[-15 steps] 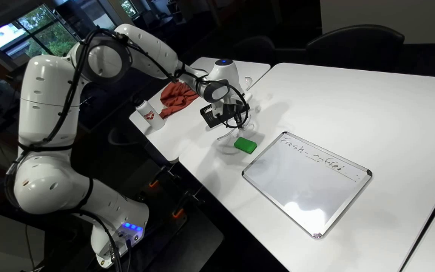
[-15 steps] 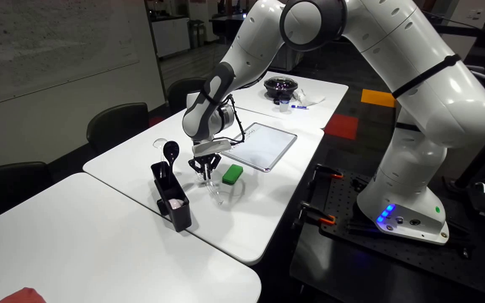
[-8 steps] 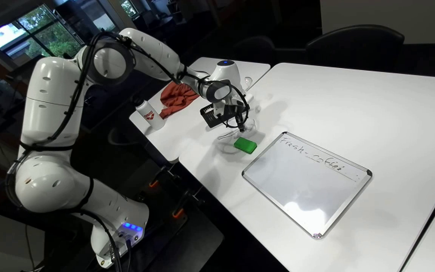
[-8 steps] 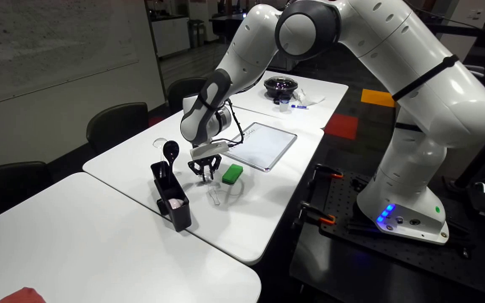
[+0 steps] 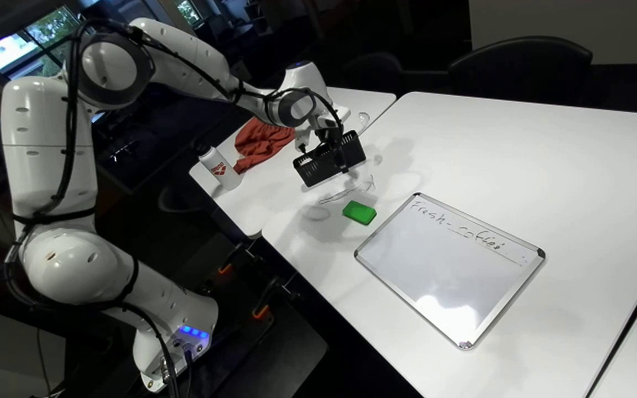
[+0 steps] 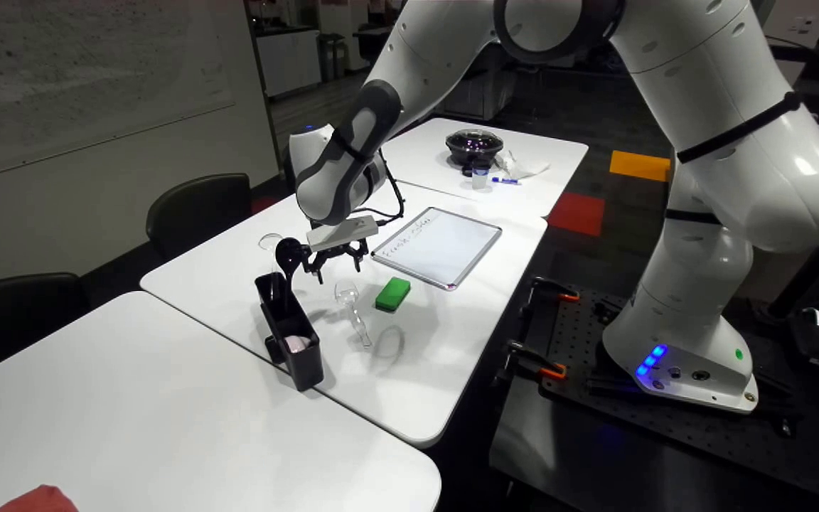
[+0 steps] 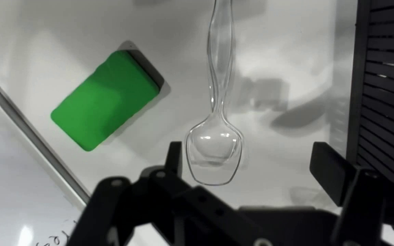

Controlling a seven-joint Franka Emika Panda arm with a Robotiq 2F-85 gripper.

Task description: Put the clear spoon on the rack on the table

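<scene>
The clear spoon [image 6: 355, 318] lies flat on the white table [image 6: 381, 405], between the rack and a green block. In the wrist view the clear spoon's bowl [image 7: 214, 150] appears close to the left finger, with its handle running up out of the picture. My gripper [image 7: 248, 160] is open and holds nothing. In an exterior view the gripper [image 6: 339, 272] hangs above the table, higher than the spoon and apart from it. The black rack [image 6: 308, 366] stands beside the spoon; its slatted side [image 7: 388, 102] fills the wrist view's right edge.
A black spoon [image 6: 288, 254] and another clear utensil [image 6: 270, 243] rise from the rack, close to the gripper. The green block [image 5: 359, 212] and a whiteboard [image 5: 451, 265] lie nearby. Farther off are a bottle [image 5: 223, 170] and red cloth [image 5: 260, 141].
The gripper was down at the spoon with its fingers together. It has opened and risen away, towards the rack's side, leaving the spoon lying on the table.
</scene>
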